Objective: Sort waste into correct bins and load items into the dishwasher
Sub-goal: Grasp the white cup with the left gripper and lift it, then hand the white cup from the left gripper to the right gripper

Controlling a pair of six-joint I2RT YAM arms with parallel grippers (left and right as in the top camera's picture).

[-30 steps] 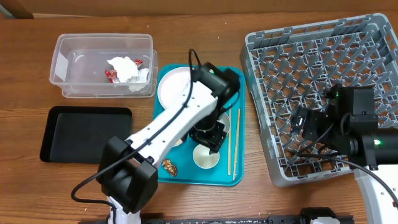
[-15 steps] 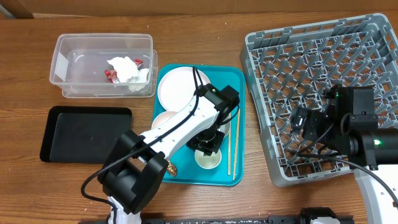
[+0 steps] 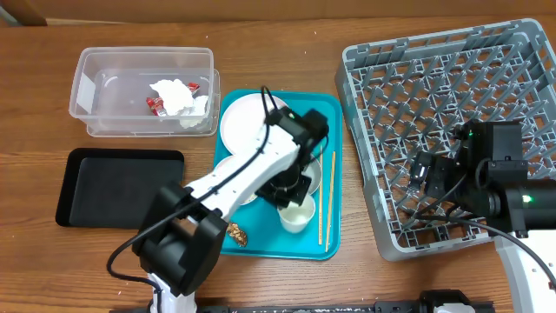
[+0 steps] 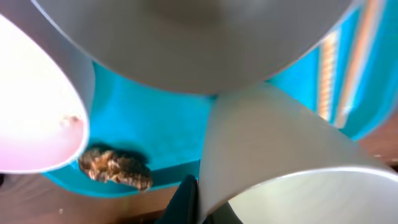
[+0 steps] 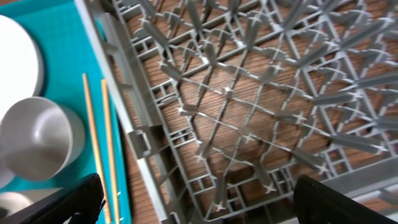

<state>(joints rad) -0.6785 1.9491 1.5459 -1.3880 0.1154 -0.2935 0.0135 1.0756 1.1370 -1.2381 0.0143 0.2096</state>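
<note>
the left wrist view shows the white cup (image 4: 280, 149) and grey bowl (image 4: 205, 43) blurred and cut off at its edges.

A brown wooden table (image 3: 35, 96) is seen from overhead, and four things are set directly upon it. A teal tray (image 3: 269, 247) is placed near the middle. A clear plastic tub (image 3: 87, 91) is found just beside the teal tray's far left corner. A black tray (image 3: 117, 187) is laid to the left of the teal tray, apart from it. A grey dish rack (image 3: 417, 78) is set near the teal tray's right edge.
</note>
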